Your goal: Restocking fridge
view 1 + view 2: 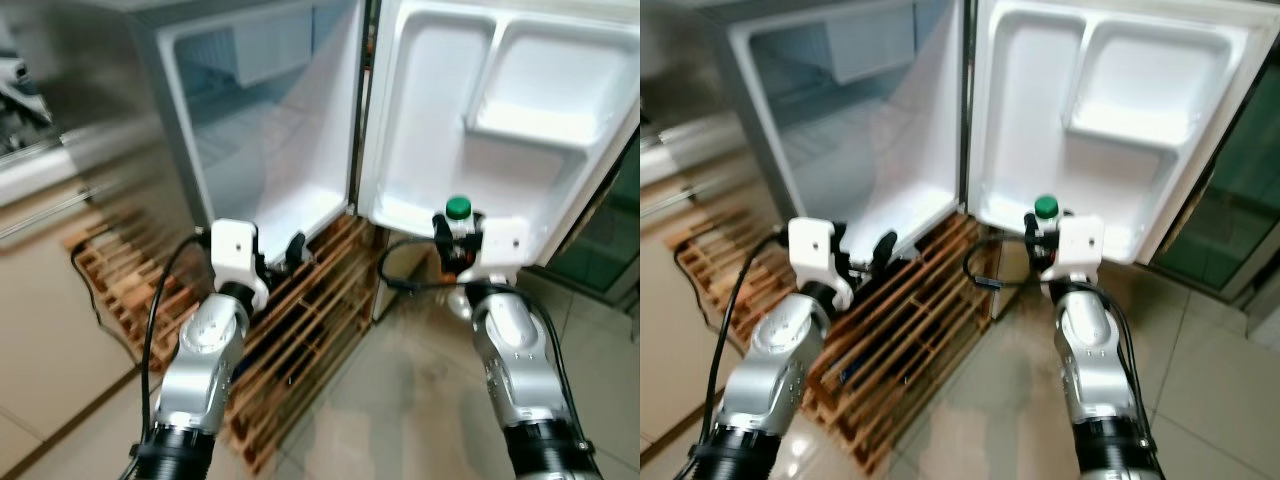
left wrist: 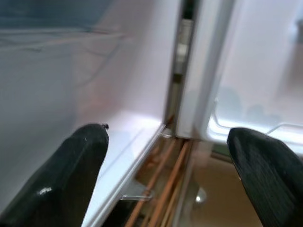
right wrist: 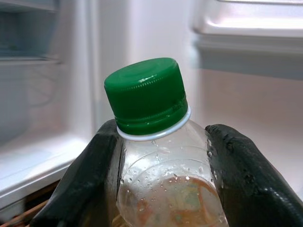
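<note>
A small fridge (image 1: 270, 150) stands open before me, its white cabinet bare inside. Its door (image 1: 520, 120) is swung wide to the right, with moulded shelves. My right gripper (image 1: 458, 240) is shut on a clear bottle (image 3: 165, 189) with a green cap (image 1: 458, 207), held upright just in front of the door's bottom shelf (image 1: 410, 215). In the right wrist view both black fingers (image 3: 90, 184) press the bottle's shoulder. My left gripper (image 1: 285, 255) stands open near the cabinet's lower front edge, holding nothing; its fingers (image 2: 71, 175) are spread wide apart.
The fridge rests on a wooden slatted pallet (image 1: 290, 340) that reaches toward me on the left. Beige tiled floor (image 1: 400, 400) lies below my arms. A counter edge (image 1: 40, 170) runs along the far left. A dark glass panel (image 1: 610, 240) stands right of the door.
</note>
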Controlling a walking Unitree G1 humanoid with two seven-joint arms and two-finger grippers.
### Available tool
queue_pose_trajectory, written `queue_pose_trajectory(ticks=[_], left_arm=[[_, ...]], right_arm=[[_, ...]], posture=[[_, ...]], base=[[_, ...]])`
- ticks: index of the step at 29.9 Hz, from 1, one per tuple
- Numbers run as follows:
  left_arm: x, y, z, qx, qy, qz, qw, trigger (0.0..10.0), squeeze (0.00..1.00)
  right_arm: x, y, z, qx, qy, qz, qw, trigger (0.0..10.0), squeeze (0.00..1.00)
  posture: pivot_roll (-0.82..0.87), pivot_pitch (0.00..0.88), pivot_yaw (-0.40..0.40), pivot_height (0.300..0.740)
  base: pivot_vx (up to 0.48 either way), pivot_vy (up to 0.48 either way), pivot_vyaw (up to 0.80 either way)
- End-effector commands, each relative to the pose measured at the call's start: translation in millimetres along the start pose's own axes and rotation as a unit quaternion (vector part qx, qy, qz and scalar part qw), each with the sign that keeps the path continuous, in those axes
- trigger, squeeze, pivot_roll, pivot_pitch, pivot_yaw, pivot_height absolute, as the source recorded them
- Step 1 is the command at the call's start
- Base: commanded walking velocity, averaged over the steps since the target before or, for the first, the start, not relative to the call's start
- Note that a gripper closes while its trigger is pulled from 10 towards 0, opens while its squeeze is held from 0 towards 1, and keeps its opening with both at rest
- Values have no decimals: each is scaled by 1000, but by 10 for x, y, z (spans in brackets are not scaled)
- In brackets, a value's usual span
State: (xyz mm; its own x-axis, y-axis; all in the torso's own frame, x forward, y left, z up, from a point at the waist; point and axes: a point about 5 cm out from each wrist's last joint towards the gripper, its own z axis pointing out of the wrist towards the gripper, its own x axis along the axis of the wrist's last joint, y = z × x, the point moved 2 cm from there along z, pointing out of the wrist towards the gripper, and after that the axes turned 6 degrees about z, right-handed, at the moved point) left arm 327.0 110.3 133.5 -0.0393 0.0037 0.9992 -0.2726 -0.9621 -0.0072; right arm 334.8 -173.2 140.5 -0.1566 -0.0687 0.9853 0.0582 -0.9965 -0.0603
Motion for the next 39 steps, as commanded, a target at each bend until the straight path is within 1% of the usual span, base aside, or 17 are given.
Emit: queue_pose_trajectory(ticks=[1,3,4,5,9,12,17,18,22,24,26,29,31,33,35,39], left_arm=[[44,90,37,-17,11,-7,1000,10000,0],[72,95,47,-22,13,-10,1000,10000,0],[72,95,47,-22,13,-10,1000,10000,0],[70,100,49,-25,11,-21,999,10000,0],[88,94,41,-27,14,-21,999,10000,0],[102,131,40,-37,18,-16,999,10000,0],[94,176,41,-46,18,-17,999,10000,0],[81,174,49,-45,16,-20,999,10000,0],[84,168,60,-42,18,-27,999,10000,0],[95,158,64,-36,20,-31,999,10000,0],[86,137,58,-25,18,-32,999,10000,0],[72,127,48,-20,17,-34,999,10000,0],[67,104,41,-12,17,-25,999,10000,0],[110,95,24,-12,31,-12,999,10000,0],[127,93,8,-13,36,-6,999,10000,0],[123,89,-12,-11,34,-10,999,10000,0]], right_arm=[[65,56,37,-4,8,-10,1000,10000,0],[135,44,59,-5,20,-17,1000,10000,0],[135,44,59,-5,20,-17,1000,10000,0],[218,28,70,-5,37,-30,999,10000,0],[388,-33,92,1,71,-49,996,10000,0],[464,-63,106,3,88,-64,994,10000,0],[422,-28,110,-2,83,-77,994,10000,0],[400,-21,109,3,81,-90,993,10000,0],[376,-18,114,7,77,-94,993,10000,0],[373,-44,130,18,76,-97,992,10000,0],[379,-111,159,39,76,-95,992,10000,0],[380,-156,176,51,78,-91,991,10000,0],[377,-189,191,60,78,-83,992,10000,0],[374,-229,211,71,77,-68,992,10000,0],[376,-248,215,76,79,-64,992,10000,0],[385,-279,221,83,83,-64,991,10000,0]], posture=[[-120,0,19,740],[-117,0,20,740],[-117,0,20,740],[-114,0,23,740],[-115,0,28,740],[-118,0,34,740],[-129,0,44,740],[-135,0,47,740],[-139,0,49,740],[-139,0,45,740],[-138,0,39,740],[-133,0,35,740],[-127,0,32,740],[-120,0,29,740],[-114,0,28,740],[-108,0,28,740]], base=[[480,0,0],[461,0,0],[442,0,0],[0,0,0],[0,0,0],[0,0,0],[0,0,0],[0,-281,0],[0,-413,0],[285,-382,0],[401,0,0],[220,0,0],[0,0,0],[0,0,0],[0,289,0],[0,442,0]])
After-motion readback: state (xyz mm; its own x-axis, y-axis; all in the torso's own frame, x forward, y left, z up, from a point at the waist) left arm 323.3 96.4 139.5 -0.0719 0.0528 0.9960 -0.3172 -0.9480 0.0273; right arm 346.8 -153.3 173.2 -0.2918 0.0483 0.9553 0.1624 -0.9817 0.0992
